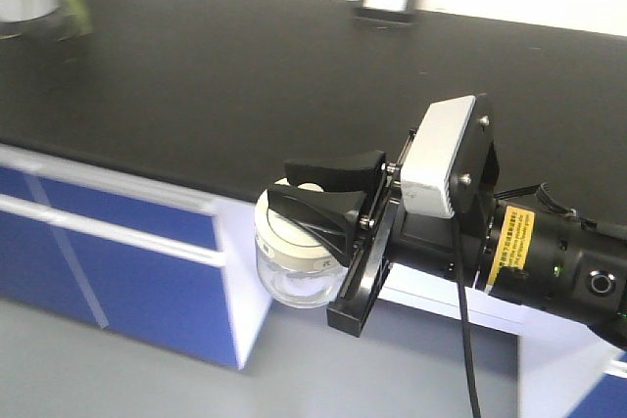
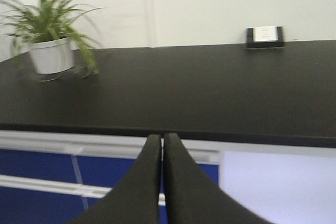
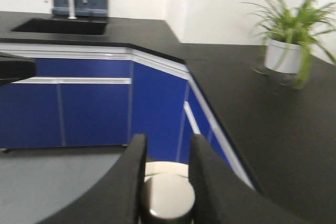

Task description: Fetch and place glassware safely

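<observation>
The glassware is a small squat clear jar with an off-white lid, hanging in the air off the front edge of the black counter. My right gripper is shut on the knob of its lid. In the right wrist view that round knob sits clamped between the two black fingers of my right gripper. The jar body below the lid is hidden there. My left gripper is shut with nothing in it, pointing at the counter's front edge.
A potted green plant stands at the counter's far left, also in view as the plant. A small dark device sits at the counter's back by the wall. Blue cabinet fronts run below. A sink with a tap lies further along.
</observation>
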